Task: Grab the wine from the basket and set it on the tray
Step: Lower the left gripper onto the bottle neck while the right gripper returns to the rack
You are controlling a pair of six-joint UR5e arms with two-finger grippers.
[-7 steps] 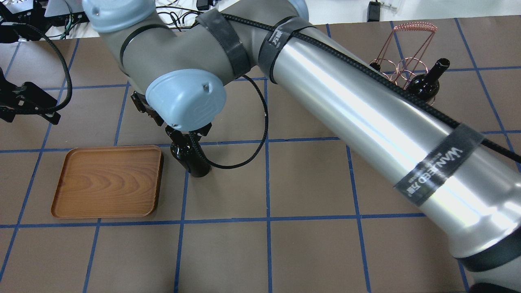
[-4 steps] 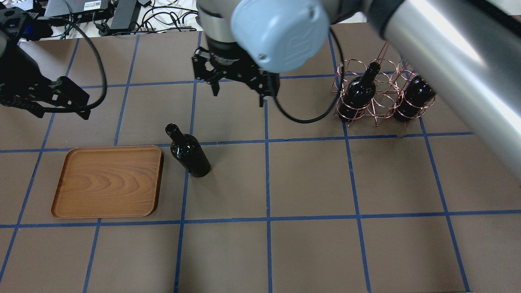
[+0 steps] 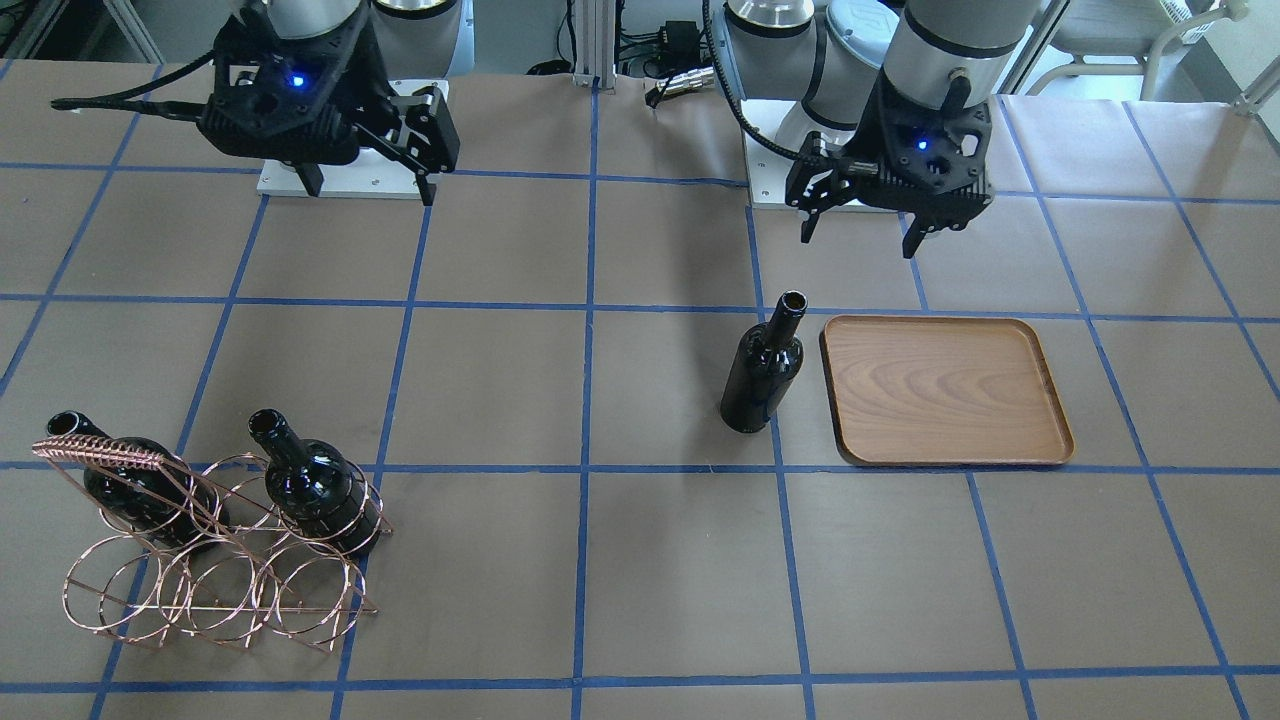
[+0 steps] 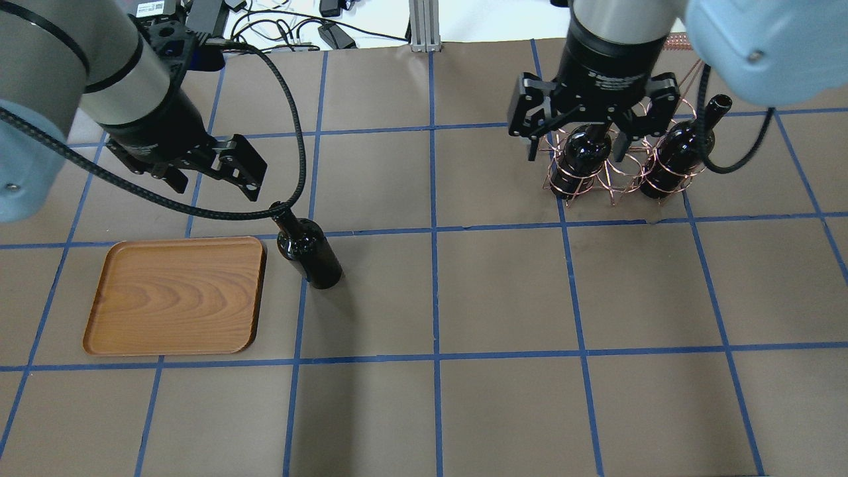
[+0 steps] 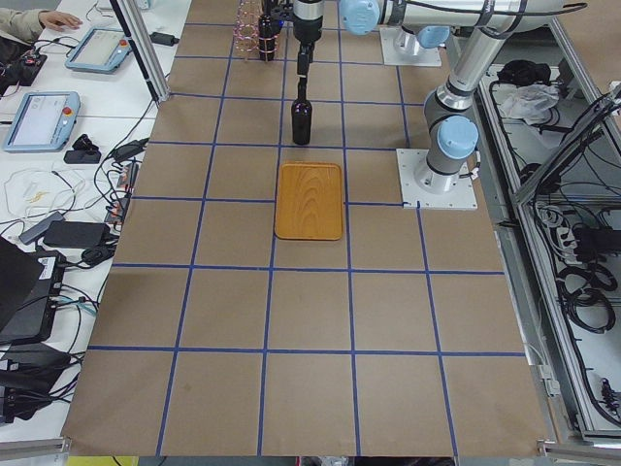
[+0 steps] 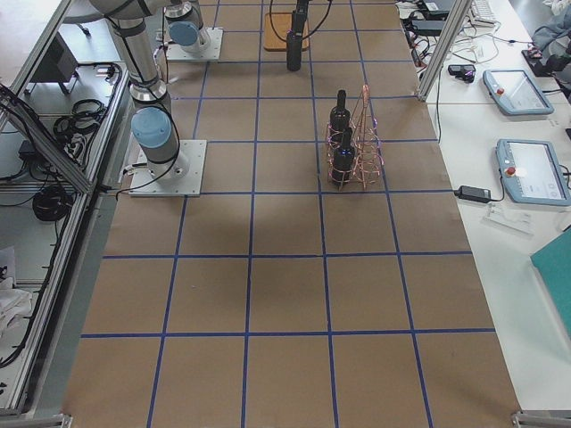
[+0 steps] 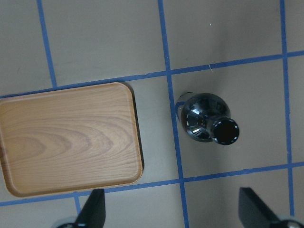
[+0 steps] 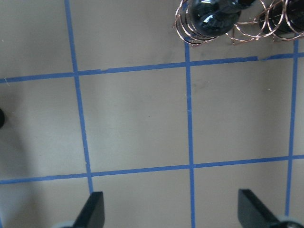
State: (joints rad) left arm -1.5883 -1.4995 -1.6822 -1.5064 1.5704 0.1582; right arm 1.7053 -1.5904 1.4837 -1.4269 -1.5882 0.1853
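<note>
Left fingers (image 7: 92, 211) and right fingers (image 8: 92, 211) hang spread and empty, while the dark glossy glass wine bottle (image 4: 311, 255) stands upright on our worktop (image 4: 464, 298) at the flat brown wooden tray's (image 4: 175, 295) three o'clock, presumably staged for the left fingers.

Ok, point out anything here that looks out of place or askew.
One wine bottle stands upright on the bare table, just beside the wooden tray but not on it; the tray is empty. The other two bottles sit in the copper wire rack. Nothing looks tipped, spilled or broken.
</note>
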